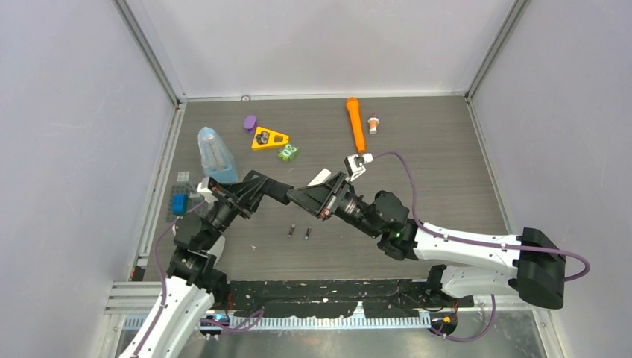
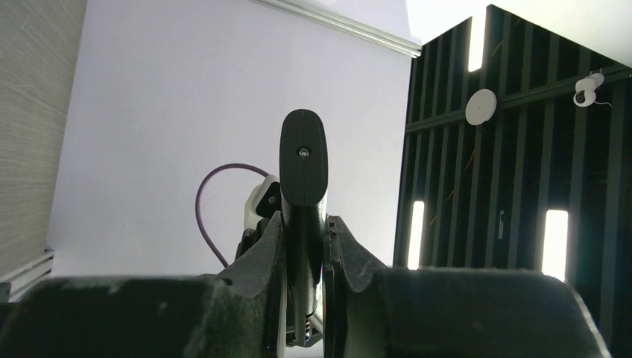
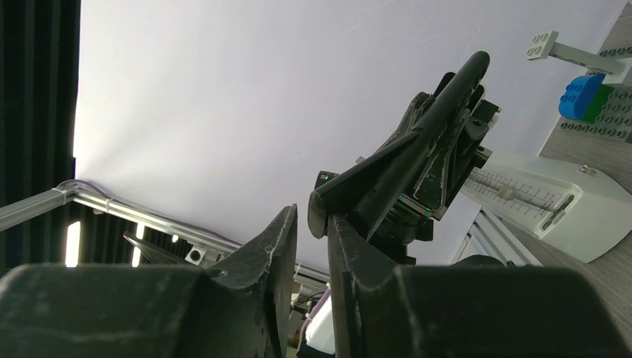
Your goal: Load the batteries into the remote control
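Remote control (image 1: 320, 177): slim bar raised off the table (image 1: 447, 149) at the centre of the scene, spanning the gap where the two arms meet.

Left gripper (image 2: 304, 224): pressed together on both flat sides of the remote control (image 2: 303, 171), which stands up edge-on between the fingers.

Right gripper (image 3: 311, 224): fingers slightly apart, set on either side of the bar's near end, with a sliver of daylight showing beside one finger (image 3: 287, 231); loosely bracketing rather than gripping. From there the remote control (image 3: 417, 127) runs up and away to the clamp at its other end.

Two batteries (image 1: 292, 232) lying side by side on the table, just near of the meeting grippers and apart from both.

Judged handling:
- Remote control: probably light, rigid, with a smooth casing likely to slip or twist under a narrow pinch. Best held across its flat sides towards one end, leaving the battery bay uncovered.
- Batteries: tiny, hard, round, likely to roll. Best pinched across the barrel at mid-length.
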`<action>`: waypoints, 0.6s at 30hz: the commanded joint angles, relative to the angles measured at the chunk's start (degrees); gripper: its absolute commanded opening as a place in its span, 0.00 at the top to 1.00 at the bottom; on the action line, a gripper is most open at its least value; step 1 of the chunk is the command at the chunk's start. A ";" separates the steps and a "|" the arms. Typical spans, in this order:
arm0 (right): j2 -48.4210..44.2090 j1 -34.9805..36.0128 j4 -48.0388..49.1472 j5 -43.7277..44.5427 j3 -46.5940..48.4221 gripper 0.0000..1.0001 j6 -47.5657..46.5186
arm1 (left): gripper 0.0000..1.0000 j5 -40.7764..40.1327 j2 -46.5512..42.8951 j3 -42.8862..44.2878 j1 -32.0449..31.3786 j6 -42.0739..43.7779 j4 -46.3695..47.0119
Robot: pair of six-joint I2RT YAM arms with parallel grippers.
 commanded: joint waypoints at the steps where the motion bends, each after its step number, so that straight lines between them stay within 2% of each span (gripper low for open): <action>1: -1.72 -0.03 -3.58 2.19 -0.37 0.72 0.25 | 1.00 -1.13 -0.79 1.35 0.20 -0.51 0.37; 18: -3.99 -0.21 -7.01 2.48 -0.40 0.68 0.43 | 1.00 -4.61 -1.67 2.29 0.20 4.14 -4.36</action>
